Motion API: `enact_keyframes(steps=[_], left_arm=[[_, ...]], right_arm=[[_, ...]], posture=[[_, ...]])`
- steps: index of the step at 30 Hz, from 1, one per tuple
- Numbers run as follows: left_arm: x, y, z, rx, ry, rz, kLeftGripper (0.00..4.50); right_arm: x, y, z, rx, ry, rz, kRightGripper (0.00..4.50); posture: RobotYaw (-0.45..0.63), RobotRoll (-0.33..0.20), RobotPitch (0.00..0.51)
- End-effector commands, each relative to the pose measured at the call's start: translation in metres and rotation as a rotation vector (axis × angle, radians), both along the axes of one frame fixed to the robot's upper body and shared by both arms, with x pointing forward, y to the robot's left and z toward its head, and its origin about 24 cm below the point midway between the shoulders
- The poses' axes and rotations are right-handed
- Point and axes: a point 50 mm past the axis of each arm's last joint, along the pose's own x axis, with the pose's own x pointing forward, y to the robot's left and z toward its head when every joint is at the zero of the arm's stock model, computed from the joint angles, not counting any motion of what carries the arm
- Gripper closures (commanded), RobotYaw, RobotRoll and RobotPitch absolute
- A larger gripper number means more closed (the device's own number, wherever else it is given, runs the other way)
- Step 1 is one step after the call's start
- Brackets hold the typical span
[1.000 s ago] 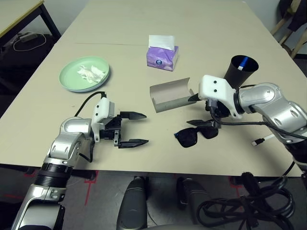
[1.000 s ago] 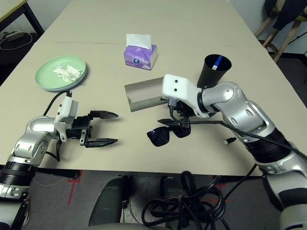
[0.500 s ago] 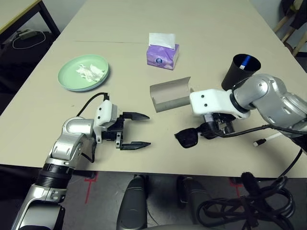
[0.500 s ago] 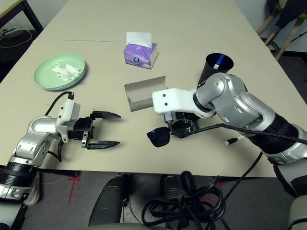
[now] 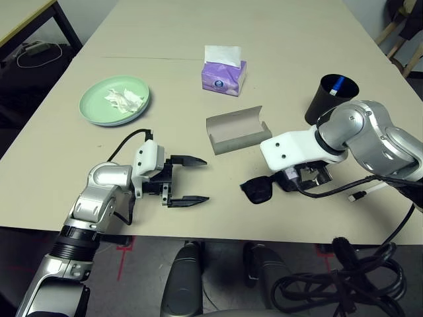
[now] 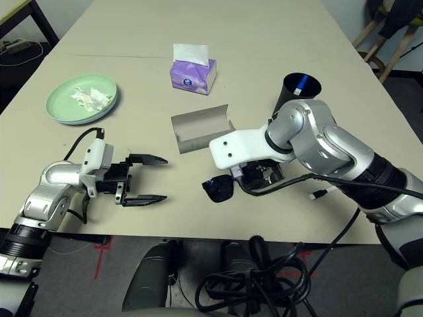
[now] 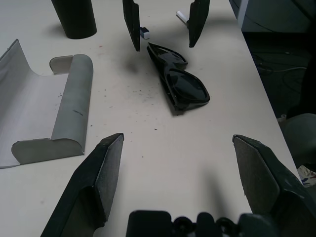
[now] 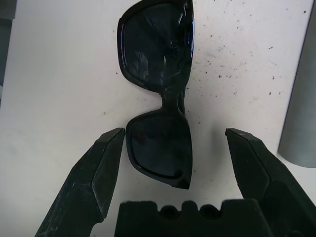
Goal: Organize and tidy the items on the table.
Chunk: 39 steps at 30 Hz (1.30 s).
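The right gripper was pointed steeply down over the black sunglasses, and its two fingers were spread wide, one on each side of a lens. Nothing was pinched yet. It was likely held that way so the fingers could come down around the frame and close on it.

The sunglasses lay folded on the table, near its front edge. The grey glasses case lay open just at 11 o'clock from them, probably so the sunglasses could be dropped in.

The left gripper was held low over the table at 9 o'clock from the sunglasses, well apart, pointed toward them. Its fingers were spread too, and nothing was held. It seemed to be kept ready to help.

A white tissue lay on the green plate, far off at 10 o'clock. The black cup with a pen stood at 1 o'clock.
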Motion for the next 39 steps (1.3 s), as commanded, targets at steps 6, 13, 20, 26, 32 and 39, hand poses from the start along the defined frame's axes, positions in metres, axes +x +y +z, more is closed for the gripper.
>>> enact_keyframes(steps=[6,13,20,26,32,39], left_arm=[[0.003,-0.007,-0.005,0.01,-0.015,-0.011,0.04],[0.003,-0.008,-0.005,0.008,-0.02,-0.016,0.04],[-0.001,-0.007,-0.003,0.002,-0.034,-0.034,0.04],[-0.001,-0.009,-0.001,-0.016,-0.035,-0.044,0.04],[0.0,-0.009,0.0,-0.019,-0.037,-0.042,0.04],[-0.002,-0.009,0.0,-0.014,-0.034,-0.041,0.04]], right_arm=[[-0.001,0.01,0.001,-0.056,-0.06,0.077,0.0],[-0.004,0.013,-0.005,-0.064,-0.024,0.061,0.0],[-0.005,0.016,-0.016,-0.05,0.017,0.021,0.0],[-0.004,0.016,-0.02,-0.052,0.022,0.008,0.0],[-0.003,0.018,-0.022,-0.045,0.021,0.008,0.0],[0.0,0.019,-0.024,-0.045,0.019,0.001,0.0]], posture=[[0.07,0.0,0.17],[0.07,0.0,0.169],[0.08,0.0,0.17],[0.08,0.0,0.171],[0.09,0.0,0.168],[0.09,0.0,0.165]])
